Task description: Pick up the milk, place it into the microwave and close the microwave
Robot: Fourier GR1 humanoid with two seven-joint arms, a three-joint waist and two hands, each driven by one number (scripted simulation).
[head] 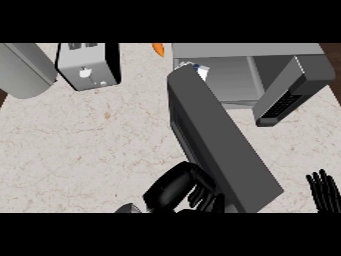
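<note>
Closing step: milk (200, 70) inside microwave (239, 55); left hand (174, 187), fingers curled on nothing, against door (221, 145); right hand (326, 192) resting, fingers straight. Next: swing door shut.

Counter (92, 145) beige marble, faint brown veins; microwave (225, 145) dark grey; toaster (88, 65) silver-black; hands black.

Veined marble-like counter (92, 145); matt grey metal microwave (239, 55); brushed-metal toaster (88, 70).
</note>
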